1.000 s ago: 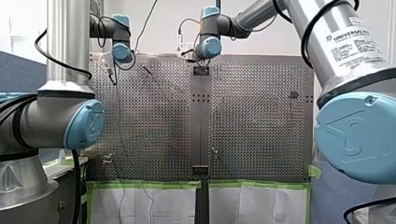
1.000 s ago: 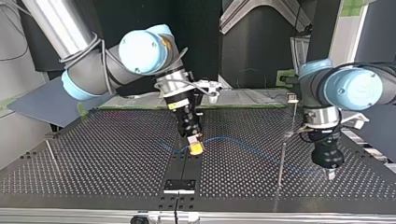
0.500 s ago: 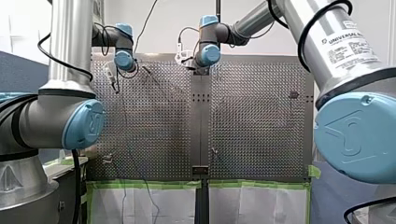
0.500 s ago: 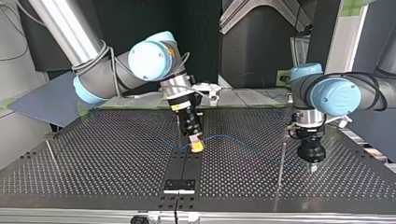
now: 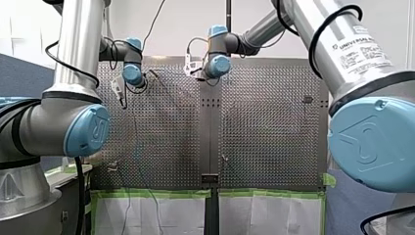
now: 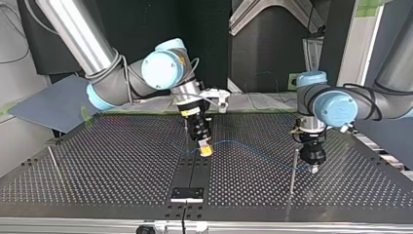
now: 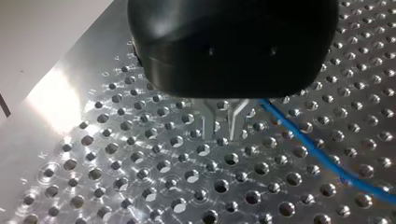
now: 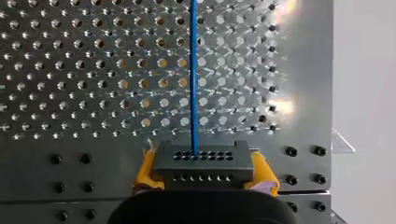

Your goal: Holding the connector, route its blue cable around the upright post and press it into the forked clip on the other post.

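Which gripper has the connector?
My right gripper, with yellow pads, clamps the grey connector; my left gripper holds nothing, the blue cable running beside it.

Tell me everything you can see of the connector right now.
The connector is a dark grey rectangular block, plastic by the look, with two rows of small holes. My right gripper clamps its ends between yellow pads. The blue cable leaves its upper row and runs straight ahead over the perforated table.

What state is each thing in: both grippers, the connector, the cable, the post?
right gripper: shut on the connector
connector: clamped between yellow pads
blue cable: plugged into connector, curved, not taut
left gripper: open, empty, cable beside it
upright post: standing, not gripped
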Action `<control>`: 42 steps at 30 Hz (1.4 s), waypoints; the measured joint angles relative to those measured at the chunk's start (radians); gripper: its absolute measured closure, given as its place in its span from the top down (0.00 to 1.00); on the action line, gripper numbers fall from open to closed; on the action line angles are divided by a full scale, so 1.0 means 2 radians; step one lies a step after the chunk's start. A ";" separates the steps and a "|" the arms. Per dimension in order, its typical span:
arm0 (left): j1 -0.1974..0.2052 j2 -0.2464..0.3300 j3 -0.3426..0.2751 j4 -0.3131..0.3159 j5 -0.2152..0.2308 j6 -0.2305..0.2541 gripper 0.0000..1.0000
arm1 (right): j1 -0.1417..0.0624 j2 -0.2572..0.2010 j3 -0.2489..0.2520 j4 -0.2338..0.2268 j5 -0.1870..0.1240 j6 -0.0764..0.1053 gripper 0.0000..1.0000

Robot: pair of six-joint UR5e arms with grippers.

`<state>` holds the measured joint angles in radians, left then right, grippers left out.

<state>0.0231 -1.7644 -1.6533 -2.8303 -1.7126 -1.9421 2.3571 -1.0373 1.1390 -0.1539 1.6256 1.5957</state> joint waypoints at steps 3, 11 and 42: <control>-0.001 -0.006 0.000 0.001 0.003 0.001 0.28 | -0.001 0.005 0.000 0.000 0.001 0.000 0.00; -0.008 -0.021 0.000 0.002 0.017 0.006 0.54 | -0.003 0.027 0.001 0.013 0.007 0.000 0.00; -0.027 -0.032 0.000 -0.012 -0.009 0.024 0.98 | -0.040 0.055 0.115 -0.080 0.022 0.004 0.00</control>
<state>-0.0306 -1.8275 -1.6533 -2.8551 -1.7301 -1.8935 2.2765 -0.9274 1.3686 -0.3144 1.6704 1.6027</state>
